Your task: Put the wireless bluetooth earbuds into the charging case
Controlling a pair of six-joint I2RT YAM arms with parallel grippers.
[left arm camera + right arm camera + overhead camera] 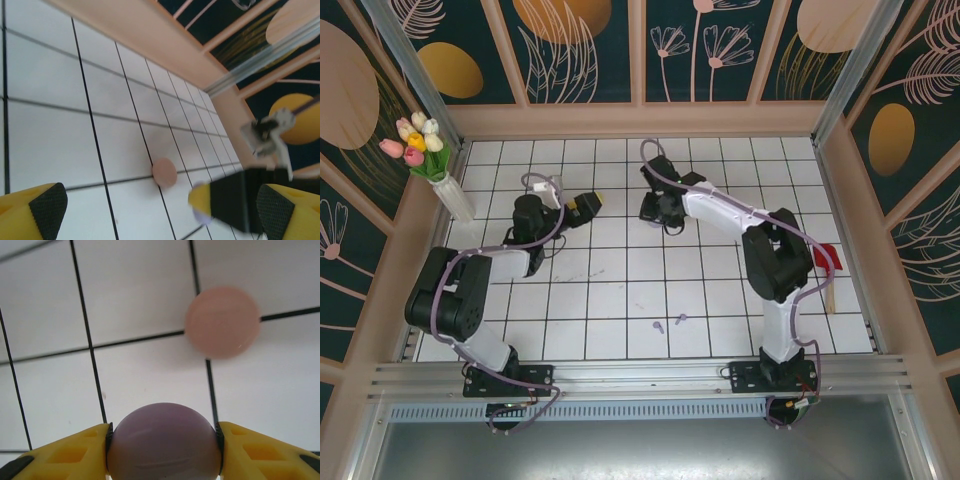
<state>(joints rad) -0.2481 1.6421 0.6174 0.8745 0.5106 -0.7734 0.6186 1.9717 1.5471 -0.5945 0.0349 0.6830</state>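
My right gripper is shut on a round lilac charging case, with a yellow finger pressed against each side, low over the tiled table. A round pale pink case lies on the tiles just beyond it. The left wrist view shows the same pink case, with the right gripper's yellow tip to its right. My left gripper stands wide open and holds nothing. From above, the left gripper and right gripper face each other at the table's middle back. Two tiny lilac earbuds lie near the front.
A white vase of tulips stands at the back left corner. A red-and-wood object lies by the right wall. Wooden walls close in the white tiled table on three sides.
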